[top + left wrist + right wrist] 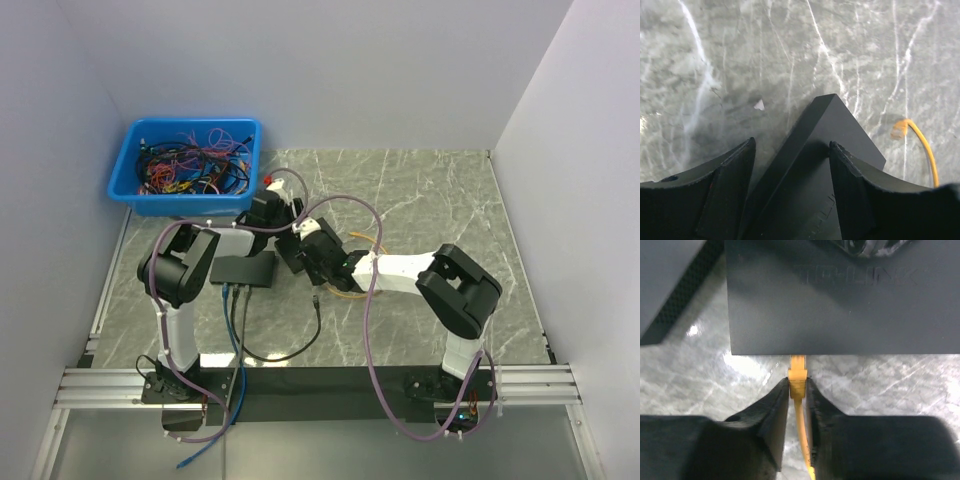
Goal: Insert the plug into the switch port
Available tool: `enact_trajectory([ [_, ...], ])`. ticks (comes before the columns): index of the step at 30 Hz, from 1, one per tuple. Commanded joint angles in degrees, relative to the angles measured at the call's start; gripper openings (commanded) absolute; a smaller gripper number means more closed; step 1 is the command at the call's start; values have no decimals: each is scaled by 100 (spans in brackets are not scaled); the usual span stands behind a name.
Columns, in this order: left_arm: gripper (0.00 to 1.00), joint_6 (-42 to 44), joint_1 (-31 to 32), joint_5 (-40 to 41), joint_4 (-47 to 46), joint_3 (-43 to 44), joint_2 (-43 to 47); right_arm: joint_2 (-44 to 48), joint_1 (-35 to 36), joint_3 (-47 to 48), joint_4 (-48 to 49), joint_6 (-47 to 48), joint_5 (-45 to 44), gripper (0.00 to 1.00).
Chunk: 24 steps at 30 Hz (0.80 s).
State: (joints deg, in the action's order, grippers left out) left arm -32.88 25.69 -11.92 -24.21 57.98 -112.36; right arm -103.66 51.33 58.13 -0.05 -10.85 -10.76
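A black switch (840,300) fills the top of the right wrist view, its near edge facing me. My right gripper (797,381) is shut on the orange plug (797,374); the plug's front end sits at the switch's edge, and its orange cable (804,440) trails back between the fingers. Seen from the left wrist, my left gripper (792,144) is open, its fingers (850,185) standing apart on either side of a corner of the same switch (830,120). In the top view both grippers meet at the switch (290,260).
A blue bin (185,165) of tangled cables stands at the back left. A second black box (245,270) with blue and black cables (235,330) lies left of the switch. Another orange plug end (900,129) lies loose on the marble table (440,200).
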Motion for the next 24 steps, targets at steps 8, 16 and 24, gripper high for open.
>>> enact_trajectory([
  [8, 71, 414, -99, 489, 1506, 1154, -550, 671, 219, -73, 463, -286, -444, 43],
  [16, 74, 537, -144, 761, 1909, 1532, -25, 1830, 579, -688, 200, -506, -708, 62],
  [24, 77, 730, -135, 1060, 2403, 1279, 1705, 3419, 817, -1092, -170, -584, -664, 70],
])
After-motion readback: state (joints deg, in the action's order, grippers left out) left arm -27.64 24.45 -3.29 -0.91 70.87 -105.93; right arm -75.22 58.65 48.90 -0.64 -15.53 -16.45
